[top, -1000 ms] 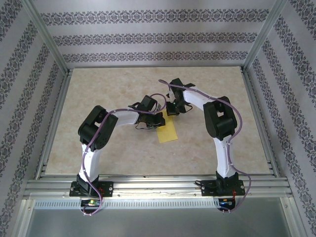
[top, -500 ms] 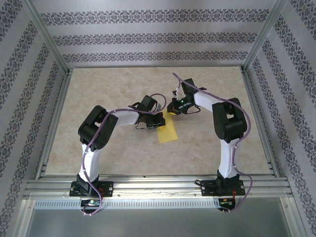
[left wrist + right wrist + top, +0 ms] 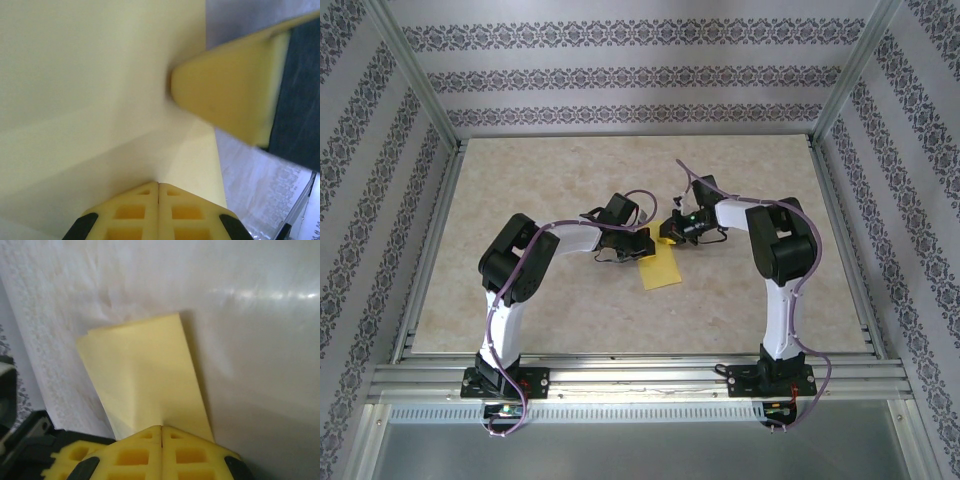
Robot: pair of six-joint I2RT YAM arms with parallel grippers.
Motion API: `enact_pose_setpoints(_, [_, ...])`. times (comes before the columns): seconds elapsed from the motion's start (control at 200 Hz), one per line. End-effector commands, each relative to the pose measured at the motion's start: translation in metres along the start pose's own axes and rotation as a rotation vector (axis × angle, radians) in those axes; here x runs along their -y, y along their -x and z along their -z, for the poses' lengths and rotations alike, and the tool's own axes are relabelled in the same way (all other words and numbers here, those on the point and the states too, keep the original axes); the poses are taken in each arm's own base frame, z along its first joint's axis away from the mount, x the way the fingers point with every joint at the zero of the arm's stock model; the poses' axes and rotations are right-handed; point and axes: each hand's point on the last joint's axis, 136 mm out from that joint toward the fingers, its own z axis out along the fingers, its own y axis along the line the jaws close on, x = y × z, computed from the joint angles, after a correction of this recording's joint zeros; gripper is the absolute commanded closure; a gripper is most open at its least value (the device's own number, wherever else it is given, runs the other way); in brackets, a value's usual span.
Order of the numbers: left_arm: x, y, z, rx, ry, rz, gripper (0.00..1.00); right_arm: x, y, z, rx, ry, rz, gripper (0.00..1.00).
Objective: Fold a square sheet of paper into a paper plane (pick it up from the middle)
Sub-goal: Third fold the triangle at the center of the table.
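At table (image 3: 520, 300) centre | right gripper (image 3: 669, 232) turned, pressed on yellow paper (image 3: 660, 271) | left gripper (image 3: 643, 251) stays pressed on it

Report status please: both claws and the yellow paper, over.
Left claw shut, pressing on folded yellow paper. Right claw shut, pressing on same paper, close beside. No obstacle seen on the table.

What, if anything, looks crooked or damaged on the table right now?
Only one small thing: the square sheet of paper, pressed on by the left gripper and right gripper, is folded with its layers slightly offset at the far corner.
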Motion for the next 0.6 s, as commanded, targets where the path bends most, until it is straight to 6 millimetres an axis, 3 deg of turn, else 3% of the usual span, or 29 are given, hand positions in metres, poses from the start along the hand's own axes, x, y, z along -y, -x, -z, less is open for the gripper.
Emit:
enact_pose_setpoints(0.0, [-0.018, -0.015, -0.011, -0.058, 0.052, 0.006, 1.0, 0.003, 0.029, -0.005, 0.061, 0.02, -0.019, 0.95])
enact_pose_setpoints(0.385, [-0.027, -0.025, -0.012, -0.085, 0.075, 0.009, 1.0, 0.006, 0.078, -0.014, 0.141, -0.046, -0.059, 0.93])
enact_pose_setpoints(0.48, [-0.025, -0.025, -0.011, -0.082, 0.07, 0.004, 1.0, 0.002, 0.083, -0.007, 0.167, -0.093, -0.037, 0.92])
enact_pose_setpoints(0.594, [-0.015, -0.022, -0.007, -0.073, 0.035, -0.018, 1.0, -0.017, 0.077, 0.012, 0.188, -0.099, 0.017, 0.91])
